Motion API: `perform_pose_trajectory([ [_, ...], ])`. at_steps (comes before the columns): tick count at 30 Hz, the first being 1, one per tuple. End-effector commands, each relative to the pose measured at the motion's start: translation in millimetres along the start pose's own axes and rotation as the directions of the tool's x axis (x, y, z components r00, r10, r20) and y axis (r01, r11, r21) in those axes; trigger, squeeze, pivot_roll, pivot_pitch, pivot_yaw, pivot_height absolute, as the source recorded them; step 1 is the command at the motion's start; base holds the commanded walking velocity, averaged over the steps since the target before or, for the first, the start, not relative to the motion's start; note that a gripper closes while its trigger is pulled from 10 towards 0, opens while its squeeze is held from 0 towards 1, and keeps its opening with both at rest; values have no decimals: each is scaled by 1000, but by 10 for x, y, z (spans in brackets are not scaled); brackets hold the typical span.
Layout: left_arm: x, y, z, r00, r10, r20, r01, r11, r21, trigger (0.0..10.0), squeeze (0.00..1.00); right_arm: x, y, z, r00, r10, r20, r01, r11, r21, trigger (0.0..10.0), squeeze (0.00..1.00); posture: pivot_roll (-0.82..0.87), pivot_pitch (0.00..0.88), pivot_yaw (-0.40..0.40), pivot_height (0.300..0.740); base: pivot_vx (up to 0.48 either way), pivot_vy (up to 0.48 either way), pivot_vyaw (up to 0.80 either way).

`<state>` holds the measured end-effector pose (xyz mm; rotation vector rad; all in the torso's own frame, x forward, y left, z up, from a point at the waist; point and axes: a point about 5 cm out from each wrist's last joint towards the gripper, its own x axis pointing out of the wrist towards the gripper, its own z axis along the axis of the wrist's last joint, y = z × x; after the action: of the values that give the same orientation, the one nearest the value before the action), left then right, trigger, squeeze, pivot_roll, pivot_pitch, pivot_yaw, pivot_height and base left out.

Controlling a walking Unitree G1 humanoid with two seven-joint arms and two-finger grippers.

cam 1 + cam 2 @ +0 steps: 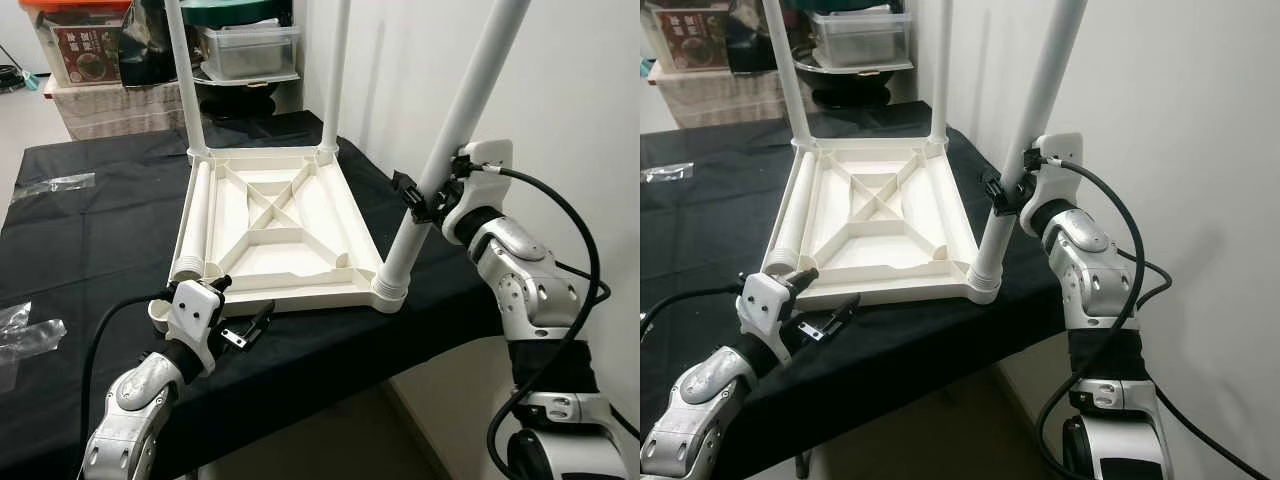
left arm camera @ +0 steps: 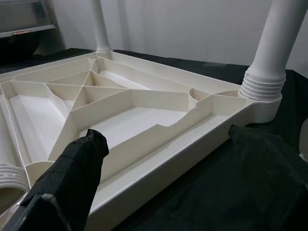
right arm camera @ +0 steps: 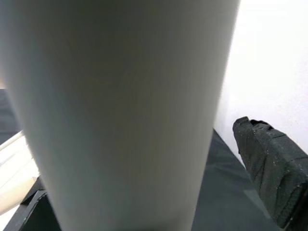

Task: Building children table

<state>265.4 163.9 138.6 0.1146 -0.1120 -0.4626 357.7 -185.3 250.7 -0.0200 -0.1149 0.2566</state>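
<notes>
A white children's table top [image 1: 275, 225] lies upside down on the black-covered table [image 1: 90, 240]. Two white legs [image 1: 185, 80] stand upright in its far corners. A third leg [image 1: 450, 140] leans in the near right socket [image 1: 390, 290]. Another leg [image 1: 192, 225] lies flat along the left side of the top. My right gripper [image 1: 424, 200] sits around the leaning leg [image 3: 120, 110], open, with a gap showing beside one finger [image 3: 272, 168]. My left gripper [image 1: 240, 305] is open just before the top's near edge [image 2: 159, 159], holding nothing.
Storage boxes [image 1: 85, 50] and a clear lidded bin [image 1: 250, 48] stand behind the table. Clear plastic bags [image 1: 25, 330] lie at the left on the cloth. A white wall [image 1: 560, 90] runs close along the right, and the table's front edge is near my arms.
</notes>
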Motion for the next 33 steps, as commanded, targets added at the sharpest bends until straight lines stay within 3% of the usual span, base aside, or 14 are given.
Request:
perform_pose_trajectory([
  [1, -12, -17, -43, 1000, -13, -22, 13, 1000, -8, 10000, 0, 22, 10, 33, 1000, 20, 15, -20, 1000, -13, 10000, 0, 13, 0, -58, 740, 0, 0, 0],
  [24, -1, -15, -38, 999, -24, -21, 24, 1000, -1, 10000, 0, 53, -32, 75, 992, 121, 38, -118, 991, -70, 10000, 0, 22, 0, -60, 740, 0, 0, 0],
  [26, -5, -21, -38, 999, -27, -22, 27, 1000, 1, 10000, 0, 57, -50, 60, 992, 122, 29, -120, 990, -72, 9333, 0, 22, 0, -60, 740, 0, 0, 0],
  [27, -6, -22, -37, 999, -27, -22, 27, 1000, 1, 10000, 0, 58, -53, 55, 992, 124, 27, -122, 990, -73, 8510, 0, 22, 0, -60, 740, 0, 0, 0],
  [29, -6, -23, -37, 999, -28, -22, 28, 1000, 1, 10000, 0, 59, -55, 52, 992, 126, 26, -124, 990, -73, 8275, 0, 22, 0, -60, 740, 0, 0, 0],
  [30, -7, -23, -37, 999, -28, -22, 28, 1000, 1, 10000, 0, 62, -57, 46, 991, 129, 22, -127, 989, -73, 6549, 0, 24, 0, -60, 740, 0, 0, 0],
  [32, -7, -25, -37, 999, -29, -22, 29, 1000, 2, 10000, 0, 68, -61, 40, 991, 136, 17, -134, 988, -77, 5647, 0, 24, 0, -60, 740, 0, 0, 0],
  [33, -7, -27, -37, 999, -30, -22, 30, 1000, 2, 10000, 0, 71, -63, 40, 990, 141, 16, -139, 987, -80, 5647, 0, 24, 0, -60, 740, 0, 0, 0],
])
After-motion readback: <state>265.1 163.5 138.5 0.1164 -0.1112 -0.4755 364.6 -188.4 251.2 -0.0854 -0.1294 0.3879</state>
